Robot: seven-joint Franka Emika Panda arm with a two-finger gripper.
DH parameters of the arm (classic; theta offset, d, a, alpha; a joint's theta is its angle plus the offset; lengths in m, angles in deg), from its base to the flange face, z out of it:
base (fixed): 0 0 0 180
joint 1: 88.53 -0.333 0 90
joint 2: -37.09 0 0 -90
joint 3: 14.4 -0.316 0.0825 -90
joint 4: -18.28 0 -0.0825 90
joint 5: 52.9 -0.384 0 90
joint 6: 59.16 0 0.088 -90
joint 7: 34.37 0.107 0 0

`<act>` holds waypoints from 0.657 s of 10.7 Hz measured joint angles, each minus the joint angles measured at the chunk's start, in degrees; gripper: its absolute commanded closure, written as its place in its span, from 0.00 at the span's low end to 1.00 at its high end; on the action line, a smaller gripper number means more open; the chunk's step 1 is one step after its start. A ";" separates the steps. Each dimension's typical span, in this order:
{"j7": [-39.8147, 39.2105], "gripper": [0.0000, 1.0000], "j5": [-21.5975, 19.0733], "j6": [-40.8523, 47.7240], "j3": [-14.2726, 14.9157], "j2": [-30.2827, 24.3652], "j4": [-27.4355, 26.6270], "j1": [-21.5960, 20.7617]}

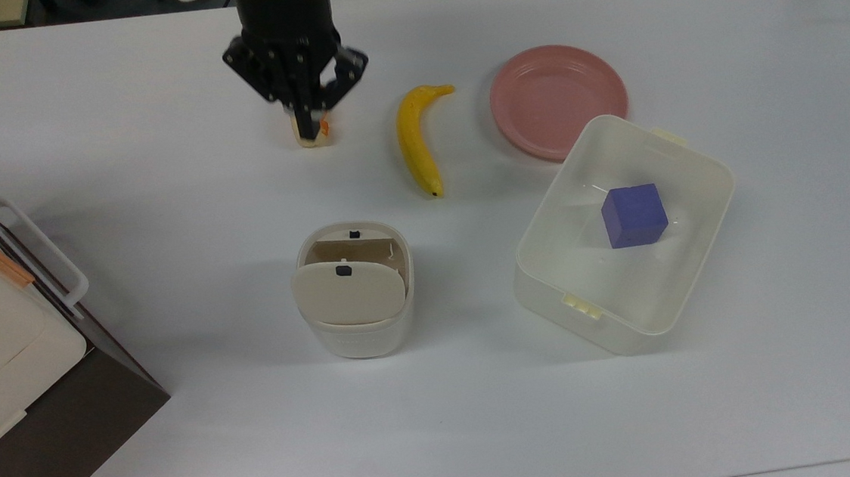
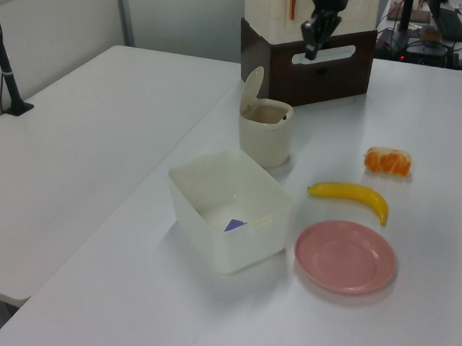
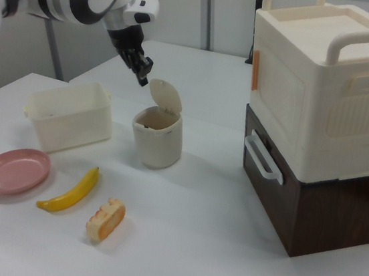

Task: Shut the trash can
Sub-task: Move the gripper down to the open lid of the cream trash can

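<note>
I see the small cream-white rounded-square plastic trash can (image 1: 357, 297) near the middle of the white worktop (image 1: 162, 176), its beige hinged lid (image 3: 165, 96) standing upright. My black end effector (image 3: 143, 78) hangs above and beside it, pinched together on nothing, presumably lining up to push the lid down.
</note>
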 measured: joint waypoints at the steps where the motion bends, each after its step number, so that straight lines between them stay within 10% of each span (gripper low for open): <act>1: 3.85 1.00 1.31 -4.31 0.00 1.58 0.59 -0.50; 7: 21.19 1.00 7.85 -21.42 0.21 10.78 7.30 -0.70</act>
